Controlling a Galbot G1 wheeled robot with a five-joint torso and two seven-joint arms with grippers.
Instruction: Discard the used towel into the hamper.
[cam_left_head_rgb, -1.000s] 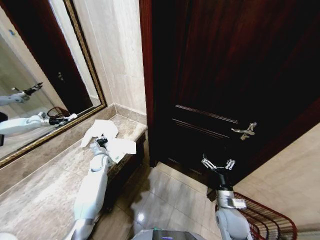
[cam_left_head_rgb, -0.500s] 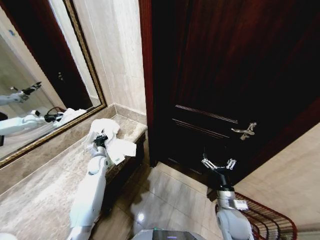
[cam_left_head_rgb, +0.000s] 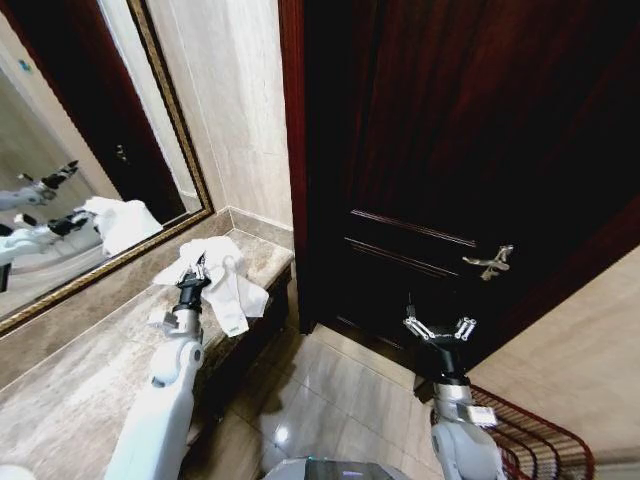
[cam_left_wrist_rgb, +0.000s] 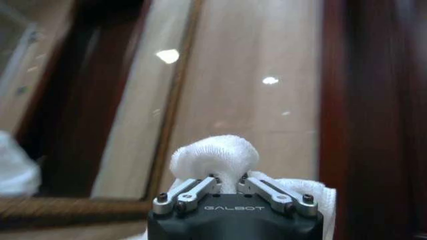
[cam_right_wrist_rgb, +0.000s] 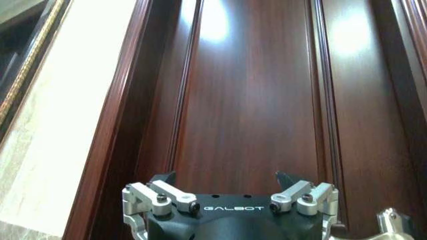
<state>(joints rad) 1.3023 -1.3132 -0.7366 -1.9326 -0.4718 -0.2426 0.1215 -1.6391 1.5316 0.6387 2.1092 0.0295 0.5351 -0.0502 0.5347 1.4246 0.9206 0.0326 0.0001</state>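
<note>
The used towel (cam_left_head_rgb: 228, 285) is white and hangs off my left gripper (cam_left_head_rgb: 198, 270), which is shut on it and holds it a little above the marble counter (cam_left_head_rgb: 70, 400) near the counter's end. In the left wrist view a bunched fold of the towel (cam_left_wrist_rgb: 217, 157) pokes out between the closed fingers (cam_left_wrist_rgb: 193, 189). My right gripper (cam_left_head_rgb: 436, 328) stands open in front of the dark door, fingers spread with nothing between them, and it faces the door panels in the right wrist view (cam_right_wrist_rgb: 227, 185). The hamper (cam_left_head_rgb: 535, 445) is a reddish wire basket on the floor at the lower right, beside my right arm.
A dark wooden door (cam_left_head_rgb: 450, 150) with a metal lever handle (cam_left_head_rgb: 490, 262) stands ahead. A gold-framed mirror (cam_left_head_rgb: 90, 170) runs along the wall over the counter. Beige tiled floor (cam_left_head_rgb: 340, 390) lies between the counter's end and the hamper.
My left gripper has risen from the counter and pulled back, lifting the towel with it so the cloth now hangs bunched. The right arm has barely moved.
</note>
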